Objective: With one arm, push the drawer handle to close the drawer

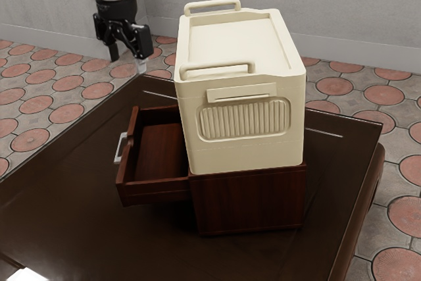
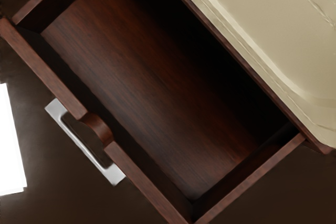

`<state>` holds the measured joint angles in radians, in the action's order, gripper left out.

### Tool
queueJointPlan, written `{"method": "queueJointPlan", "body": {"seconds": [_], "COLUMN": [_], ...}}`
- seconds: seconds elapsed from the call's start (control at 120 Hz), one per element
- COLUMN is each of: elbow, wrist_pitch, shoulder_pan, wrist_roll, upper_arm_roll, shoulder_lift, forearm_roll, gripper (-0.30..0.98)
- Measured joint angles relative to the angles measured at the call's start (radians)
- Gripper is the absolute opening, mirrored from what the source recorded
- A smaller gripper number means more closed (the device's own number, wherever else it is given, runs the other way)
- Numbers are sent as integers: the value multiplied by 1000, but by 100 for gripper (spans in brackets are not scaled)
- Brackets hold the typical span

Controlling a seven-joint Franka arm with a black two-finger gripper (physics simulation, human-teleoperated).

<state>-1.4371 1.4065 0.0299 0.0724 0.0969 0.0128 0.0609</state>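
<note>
"The pincer [image 1: 127, 62] hangs at ten o'clock in the exterior view, fingers spread wide, nothing between them. Where's our handle?"

"Below it, near six o'clock from the pincer: the metal handle [image 2: 82, 144], mid-front on the drawer [image 1: 158, 153], which stands well out of its cabinet [image 1: 253, 202]."

"Should I grip it?"

"I wouldn't. The bar looks hard and slim, probably slick, so a fingertip could skid off one end. Come down outside it, press the middle of the bar square on, and drive toward three o'clock."

"Will it run heavy?"

"Fairly light, I'd guess, but it's rigid wood and may rub on its sides. An off-centre shove could cock it and jam it."

"And the cream box [image 1: 240, 123] on top?"

"Its weight may help keep the cabinet planted on the bench [image 1: 72, 162]. Even so, push slowly; a hard shove could slide the lot."
</note>
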Motion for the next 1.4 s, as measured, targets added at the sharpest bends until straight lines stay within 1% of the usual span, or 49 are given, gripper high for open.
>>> {"method": "queueJointPlan", "body": {"seconds": [0.167,0.25,0.317,0.367,0.45,0.492,0.525,0.65,0.708,0.833,0.95,1.133,1.217,1.4], "elbow": [0,-13,-62,-135,-299,-387,-444,-646,-723,-807,-826,-832,-833,-826], "wrist_pitch": [42,54,63,75,129,173,211,348,419,562,684,802,831,865], "shoulder_pan": [36,38,38,46,-38,-61,-70,-71,-70,-70,-70,-69,-67,-65], "wrist_roll": [-5,-6,12,32,91,137,174,302,363,516,676,886,964,1102], "upper_arm_roll": [-36,-45,-56,-90,-144,-174,-188,-203,-204,-222,-225,-223,-221,-187], "shoulder_lift": [-3,-23,-51,-93,-167,-192,-203,-240,-247,-236,-191,-130,-113,-63], "forearm_roll": [0,-11,-17,-19,-17,-15,1,61,79,98,103,101,87,24], "gripper": [67,67,51,38,20,13,9,-1,-3,-7,-8,-9,-10,-10]}}
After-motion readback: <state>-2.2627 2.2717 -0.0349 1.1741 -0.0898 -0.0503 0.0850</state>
